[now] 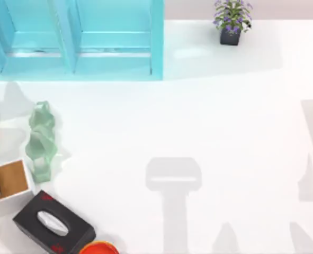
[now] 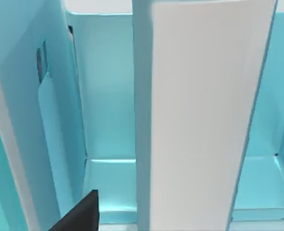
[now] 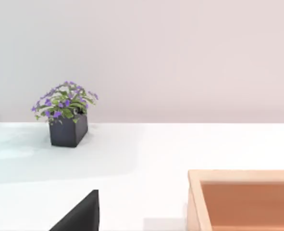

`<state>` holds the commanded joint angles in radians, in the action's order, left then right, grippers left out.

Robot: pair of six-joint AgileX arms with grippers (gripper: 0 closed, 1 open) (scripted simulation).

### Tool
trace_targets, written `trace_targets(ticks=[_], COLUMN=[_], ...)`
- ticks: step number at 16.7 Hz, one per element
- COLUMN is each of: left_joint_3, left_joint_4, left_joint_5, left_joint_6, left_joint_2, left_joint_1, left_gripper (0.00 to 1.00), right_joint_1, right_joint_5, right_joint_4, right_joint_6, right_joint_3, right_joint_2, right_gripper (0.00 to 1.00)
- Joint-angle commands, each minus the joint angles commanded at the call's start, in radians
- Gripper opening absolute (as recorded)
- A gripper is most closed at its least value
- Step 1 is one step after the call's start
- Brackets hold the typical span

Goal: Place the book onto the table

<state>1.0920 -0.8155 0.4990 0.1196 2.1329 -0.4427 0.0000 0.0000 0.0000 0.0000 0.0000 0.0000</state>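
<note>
Shelf (image 1: 114,42) is sitting at the worktop's (image 1: 209,116) back left. Inside it the book (image 2: 199,115) is standing upright, page edges facing the left tool (image 2: 80,215) — how wide, I cannot tell. It is looking stiff, heavy and slick-covered, so I'd be pinching across both covers. Rightward, the right tool (image 3: 79,214) is idling well short of the plant (image 3: 65,113), state unclear.
</note>
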Motion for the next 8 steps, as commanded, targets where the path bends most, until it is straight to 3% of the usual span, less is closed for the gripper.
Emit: trace_targets(ticks=[8], left_joint_3=[0.297], left_joint_4=[0.052], left_joint_5=[-0.032], left_joint_6=[-0.005], left_joint_2=[0.239], left_joint_1=[0.037], left_gripper=[1.00], right_joint_1=[0.000], right_joint_5=[0.000], right_joint_4=[0.000], right_joint_6=[0.000], right_joint_3=[0.000], right_joint_2=[0.000], right_gripper=[1.00])
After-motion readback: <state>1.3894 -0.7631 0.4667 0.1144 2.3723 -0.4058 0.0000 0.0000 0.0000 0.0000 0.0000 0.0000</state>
